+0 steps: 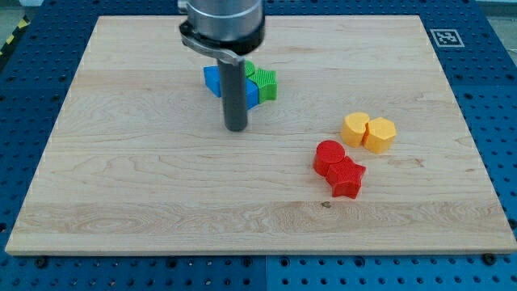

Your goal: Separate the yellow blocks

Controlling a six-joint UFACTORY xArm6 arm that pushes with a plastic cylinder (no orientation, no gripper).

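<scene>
Two yellow blocks touch each other at the view's right: a rounded yellow block (pixel 355 128) on the left and a yellow hexagon (pixel 380 134) on the right. My tip (pixel 236 128) rests on the board well to their left, just below the blue and green cluster. It touches no yellow block.
A red round block (pixel 329 156) and a red star (pixel 347 177) touch each other just below and left of the yellow pair. A blue block (pixel 212 79), another blue block (pixel 251 94) and a green star (pixel 263 81) cluster behind the rod. The wooden board (pixel 121 178) has blue pegboard around it.
</scene>
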